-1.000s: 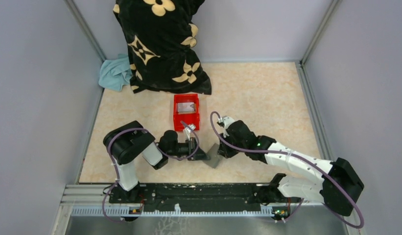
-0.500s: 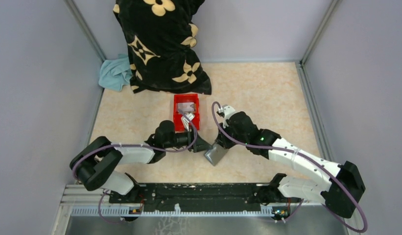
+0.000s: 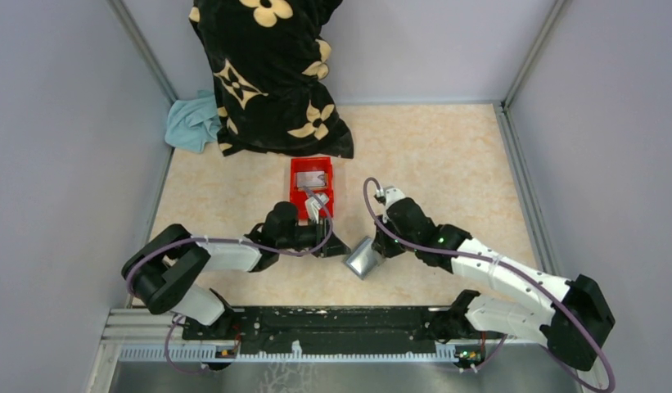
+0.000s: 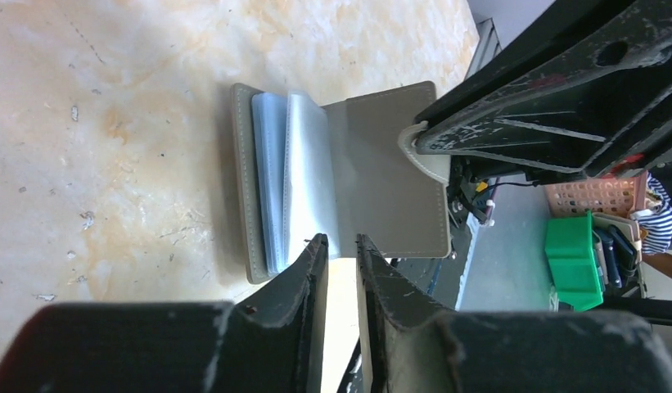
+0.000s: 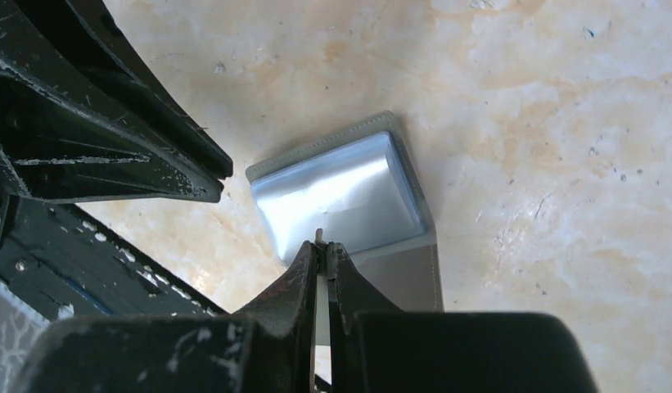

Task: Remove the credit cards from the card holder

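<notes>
The grey card holder (image 3: 363,260) lies open on the table between both grippers, its blue-grey sleeves (image 4: 287,180) fanned up. My right gripper (image 5: 322,246) is shut on the thin edge of its flap (image 4: 422,147). The left gripper (image 4: 340,246) sits at the holder's near edge, jaws a narrow gap apart with nothing between them. A silver-grey credit card (image 3: 313,177) lies in the red bin (image 3: 296,196) just behind the left gripper. I cannot make out any cards inside the sleeves.
A black cloth with tan flowers (image 3: 267,74) and a teal cloth (image 3: 191,121) lie at the back left. Grey walls close in the table on three sides. Beyond the table edge stands a green bin (image 4: 574,262).
The left arm has stretched out low, its elbow swung to the left, and its jaws widened, then narrowed. The right gripper has shifted slightly right with the holder's flap.
</notes>
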Controlling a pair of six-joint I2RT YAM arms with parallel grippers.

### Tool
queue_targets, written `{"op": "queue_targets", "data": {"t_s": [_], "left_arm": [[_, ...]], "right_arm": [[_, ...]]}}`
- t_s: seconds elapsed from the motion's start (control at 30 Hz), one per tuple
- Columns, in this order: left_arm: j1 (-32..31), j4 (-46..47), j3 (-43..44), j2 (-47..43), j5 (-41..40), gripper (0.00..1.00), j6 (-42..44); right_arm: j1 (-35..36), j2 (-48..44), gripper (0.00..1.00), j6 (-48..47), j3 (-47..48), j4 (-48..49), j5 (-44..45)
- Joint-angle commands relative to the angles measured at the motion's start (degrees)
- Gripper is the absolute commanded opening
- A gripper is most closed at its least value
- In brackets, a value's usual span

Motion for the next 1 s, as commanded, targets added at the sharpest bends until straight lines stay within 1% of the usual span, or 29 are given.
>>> {"op": "queue_targets", "data": {"t_s": [0.0,0.2,0.27,0.4,0.53,0.73,0.97], "left_arm": [[0.0,-0.4,3.1,2.8,1.3,0.23,1.5],[0.1,1.4,5.0,4.9,2.3,0.21,0.6],[0.0,1.5,5.0,5.0,2.5,0.21,0.5],[0.0,1.4,4.8,4.5,2.5,0.21,0.6],[0.0,0.8,4.1,3.6,2.2,0.21,0.9],[0.0,-0.4,2.0,1.5,1.0,0.21,1.2],[0.0,-1.4,0.9,0.3,0.0,0.21,1.3]], "right_arm": [[-0.4,-3.3,0.00,6.7,-2.2,-2.7,3.6],[-0.5,-0.2,0.00,10.4,-5.4,-5.8,5.7],[-0.4,1.7,0.00,10.7,-6.0,-5.4,5.6],[-0.5,5.2,0.00,10.2,-6.4,-1.4,5.7],[-0.8,10.1,0.00,7.8,-4.3,1.2,7.3],[-1.4,19.5,0.00,2.6,1.4,3.4,10.4],[-3.9,26.9,0.00,-3.5,7.0,6.5,12.3]]}}
